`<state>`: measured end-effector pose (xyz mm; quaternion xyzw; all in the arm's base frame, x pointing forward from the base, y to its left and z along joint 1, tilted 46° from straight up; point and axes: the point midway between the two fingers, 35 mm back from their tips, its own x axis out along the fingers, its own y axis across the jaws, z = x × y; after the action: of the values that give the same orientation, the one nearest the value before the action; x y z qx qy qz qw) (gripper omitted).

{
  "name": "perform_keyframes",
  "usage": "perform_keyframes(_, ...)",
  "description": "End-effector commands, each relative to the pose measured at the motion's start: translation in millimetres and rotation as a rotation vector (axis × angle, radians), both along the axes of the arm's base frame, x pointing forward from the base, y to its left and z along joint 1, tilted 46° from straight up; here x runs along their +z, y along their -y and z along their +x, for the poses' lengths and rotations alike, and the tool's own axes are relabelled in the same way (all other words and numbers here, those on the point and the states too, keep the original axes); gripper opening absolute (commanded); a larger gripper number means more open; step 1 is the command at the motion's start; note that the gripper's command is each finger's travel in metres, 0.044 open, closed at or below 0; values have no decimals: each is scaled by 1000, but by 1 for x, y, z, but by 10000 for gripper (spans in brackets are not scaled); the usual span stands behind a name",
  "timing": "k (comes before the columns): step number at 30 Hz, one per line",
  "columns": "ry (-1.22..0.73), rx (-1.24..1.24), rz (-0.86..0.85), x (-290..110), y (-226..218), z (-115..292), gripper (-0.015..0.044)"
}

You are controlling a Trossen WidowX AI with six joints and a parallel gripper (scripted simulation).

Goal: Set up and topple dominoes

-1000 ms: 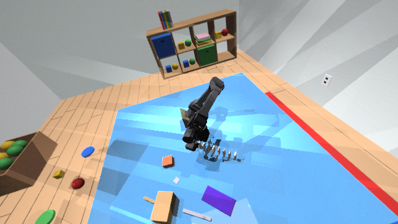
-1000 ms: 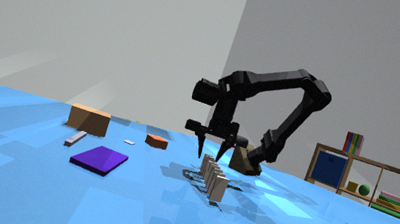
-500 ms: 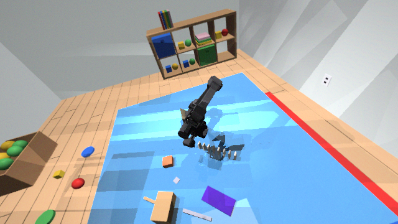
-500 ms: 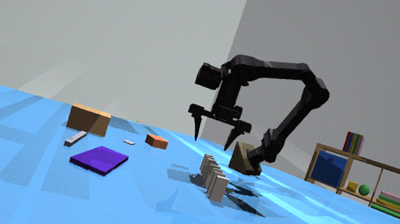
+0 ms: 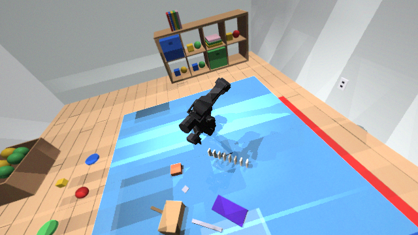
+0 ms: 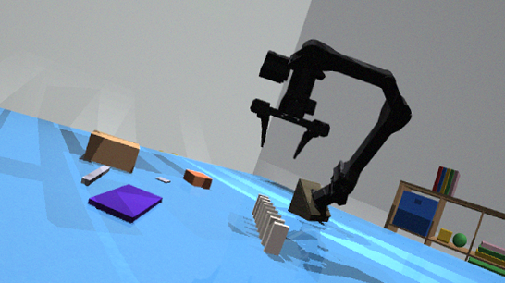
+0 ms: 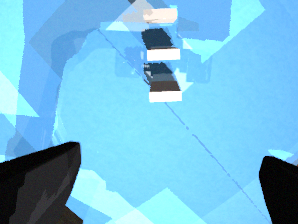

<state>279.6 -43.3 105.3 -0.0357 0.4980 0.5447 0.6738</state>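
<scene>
A row of several pale dominoes (image 5: 228, 157) (image 6: 268, 219) (image 7: 162, 54) stands upright on the blue mat (image 5: 294, 183) (image 6: 16, 230). My gripper (image 5: 196, 140) (image 6: 280, 150) (image 7: 173, 161) is open and empty. It hangs well above the mat, over the row's end nearest the arm's base, clear of the dominoes. In the wrist view the row runs away from the fingers toward the top of the picture. A small pale flat piece (image 5: 185, 188) (image 6: 163, 179) lies on the mat apart from the row.
An orange block (image 5: 176, 169) (image 6: 198, 178), a purple slab (image 5: 229, 209) (image 6: 125, 201), a wooden box (image 5: 171, 216) (image 6: 110, 151) and a grey bar (image 5: 206, 225) (image 6: 95, 175) lie on the mat. A shelf (image 5: 202, 46) (image 6: 482, 215) stands behind; a cardboard box (image 5: 29, 166) is at the left.
</scene>
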Motion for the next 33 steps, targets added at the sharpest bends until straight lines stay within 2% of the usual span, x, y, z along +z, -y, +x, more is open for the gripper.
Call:
perform_keyframes(1, -226, -221, -28, -13, -2, -6, 282)
perform_keyframes(12, -971, -977, -125, -57, -16, -24, 0)
perform_keyframes(14, -1017, -1023, -131, -59, -17, -26, 0)
perform_keyframes(33, -1017, -1023, -131, -59, -17, -26, 0)
